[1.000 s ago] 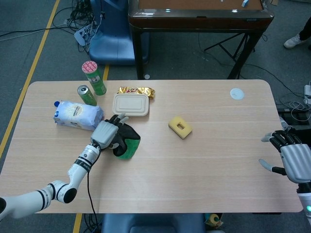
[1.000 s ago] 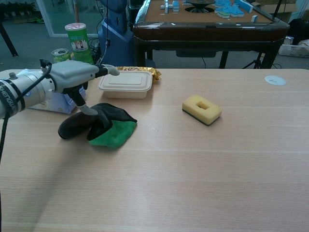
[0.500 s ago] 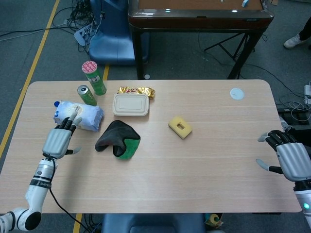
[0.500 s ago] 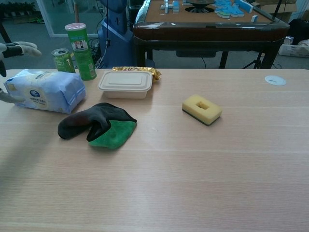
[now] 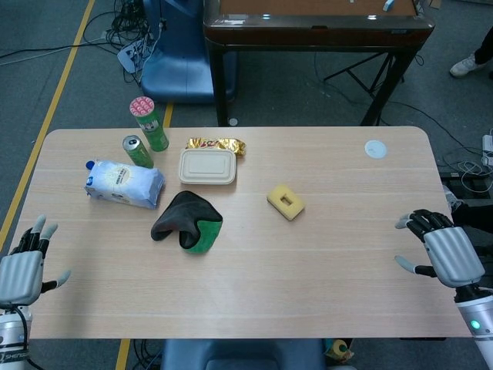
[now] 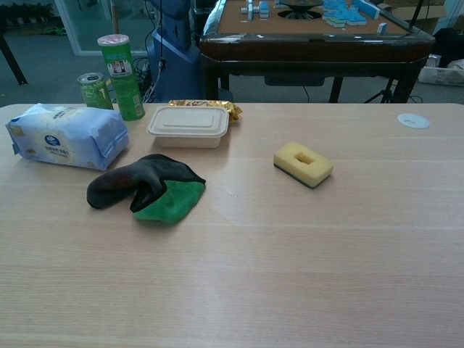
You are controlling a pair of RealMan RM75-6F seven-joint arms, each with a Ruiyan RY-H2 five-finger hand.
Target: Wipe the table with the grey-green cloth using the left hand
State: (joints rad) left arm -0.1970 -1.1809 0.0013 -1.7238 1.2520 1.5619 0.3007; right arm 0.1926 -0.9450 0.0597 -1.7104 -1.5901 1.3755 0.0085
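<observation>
The grey-green cloth [image 5: 187, 221] lies crumpled on the table, dark on top with a bright green fold toward the front; the chest view shows the cloth [image 6: 148, 190] left of centre. My left hand [image 5: 23, 266] hovers at the table's near-left corner with its fingers spread and nothing in it, far from the cloth. My right hand [image 5: 440, 250] is at the near-right edge, fingers apart and empty. Neither hand shows in the chest view.
Behind the cloth sit a blue-white wipes pack [image 5: 123, 183], a beige lidded box [image 5: 207, 166], a green can [image 5: 137, 150], a green tube [image 5: 149, 123] and a gold wrapper [image 5: 217, 144]. A yellow sponge [image 5: 285, 202] lies mid-table; a white disc [image 5: 375, 149] at far right.
My left hand let go of the cloth and pulled back left and toward the near edge. The cloth stays where it lay. My right hand drifted slightly leftward.
</observation>
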